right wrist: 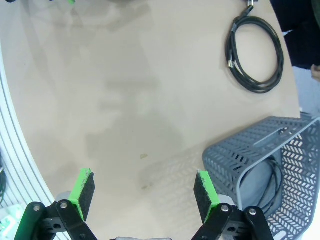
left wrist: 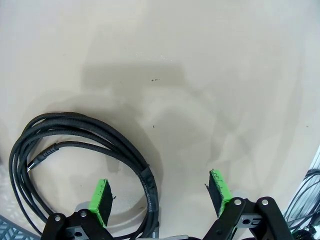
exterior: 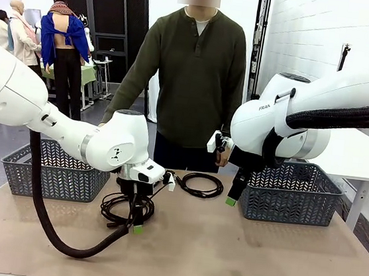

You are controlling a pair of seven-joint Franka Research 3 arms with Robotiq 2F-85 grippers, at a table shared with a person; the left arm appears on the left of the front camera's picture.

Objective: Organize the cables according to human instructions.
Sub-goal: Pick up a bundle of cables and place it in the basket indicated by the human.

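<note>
You are looking at black cables [left wrist: 70, 119] lying on a plain beige worktop [exterior: 238, 251]. The two grey baskets [exterior: 54, 171] are showing a herringbone cut-out pattern. The white arms [exterior: 16, 95] are carrying bright green pads [left wrist: 101, 200], and the person's shirt [exterior: 191, 79] is showing dark olive.

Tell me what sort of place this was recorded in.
Probably a robotics lab or test room: a white left arm and right arm at a table shared with a person, grey mesh baskets and coiled cables on it, white brick wall behind.
</note>
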